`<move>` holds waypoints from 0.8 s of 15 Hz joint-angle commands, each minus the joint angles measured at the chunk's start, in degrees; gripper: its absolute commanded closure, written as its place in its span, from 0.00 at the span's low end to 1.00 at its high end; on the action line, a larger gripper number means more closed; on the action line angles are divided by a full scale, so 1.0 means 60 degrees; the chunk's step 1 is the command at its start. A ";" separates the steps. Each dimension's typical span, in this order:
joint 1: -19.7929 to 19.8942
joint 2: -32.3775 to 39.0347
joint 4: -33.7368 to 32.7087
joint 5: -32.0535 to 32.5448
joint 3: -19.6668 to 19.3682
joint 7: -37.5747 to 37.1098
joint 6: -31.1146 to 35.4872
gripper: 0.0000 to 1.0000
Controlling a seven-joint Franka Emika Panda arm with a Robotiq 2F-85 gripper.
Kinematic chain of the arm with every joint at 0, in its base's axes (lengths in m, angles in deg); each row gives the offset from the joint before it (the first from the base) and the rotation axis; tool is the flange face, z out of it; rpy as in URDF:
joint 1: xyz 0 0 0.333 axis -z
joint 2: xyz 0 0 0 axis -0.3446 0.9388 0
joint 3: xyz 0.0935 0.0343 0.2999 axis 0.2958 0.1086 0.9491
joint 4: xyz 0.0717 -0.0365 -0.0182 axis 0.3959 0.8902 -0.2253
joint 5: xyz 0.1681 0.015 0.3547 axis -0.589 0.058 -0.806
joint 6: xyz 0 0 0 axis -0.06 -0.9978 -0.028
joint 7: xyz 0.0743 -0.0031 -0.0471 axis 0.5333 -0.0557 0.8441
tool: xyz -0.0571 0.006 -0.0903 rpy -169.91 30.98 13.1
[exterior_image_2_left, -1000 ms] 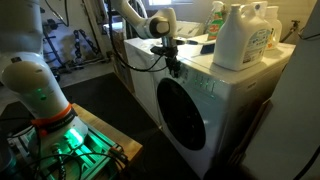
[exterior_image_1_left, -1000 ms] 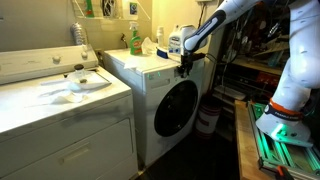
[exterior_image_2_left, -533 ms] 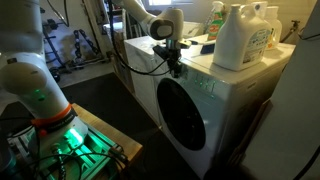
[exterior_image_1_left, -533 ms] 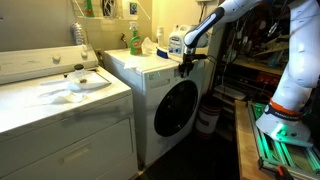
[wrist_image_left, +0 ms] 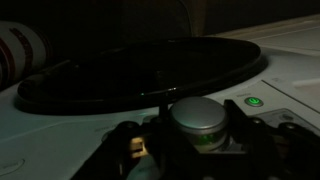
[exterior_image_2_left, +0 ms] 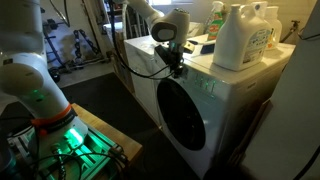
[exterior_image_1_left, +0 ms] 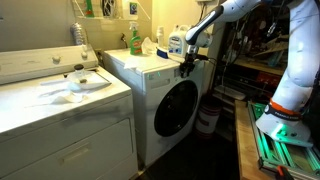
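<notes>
A white front-load washer [exterior_image_1_left: 150, 78] [exterior_image_2_left: 225, 100] has a round dark door [exterior_image_1_left: 175, 108] [exterior_image_2_left: 185, 112]. My gripper [exterior_image_1_left: 184, 68] [exterior_image_2_left: 177, 68] is at the washer's upper front corner, on the control panel. In the wrist view the gripper [wrist_image_left: 197, 146] has its two dark fingers on either side of a silver round knob [wrist_image_left: 205, 120] and is closed against it. A lit green power button [wrist_image_left: 254, 101] sits just right of the knob. The dark door glass [wrist_image_left: 140, 75] fills the view beyond it.
Detergent bottles stand on the washer top: a green one [exterior_image_1_left: 134, 40], a blue-and-white one [exterior_image_1_left: 176, 42] and a large white jug [exterior_image_2_left: 238, 35]. A white machine [exterior_image_1_left: 60, 95] stands beside it. A white bucket [exterior_image_1_left: 207, 118] is on the floor and the green-lit robot base [exterior_image_1_left: 285, 128] [exterior_image_2_left: 50, 130] is on a wooden surface.
The gripper stays on the knob. The wrist and forearm above it have shifted slightly, as if turning about the knob.
</notes>
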 commanded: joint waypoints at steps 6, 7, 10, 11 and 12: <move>0.0239 0.0144 -0.0350 -0.0378 0.0029 0.0371 -0.0536 0.05; 0.0206 0.0032 -0.0278 -0.0313 0.0019 0.0381 -0.0448 0.00; 0.0001 -0.0475 0.0058 0.0391 -0.0128 0.0189 -0.0400 0.00; -0.0096 -0.0680 0.0198 0.0838 -0.0215 0.0066 -0.0447 0.00; -0.0223 -0.0915 0.0389 0.1368 -0.0319 -0.0159 -0.0394 0.00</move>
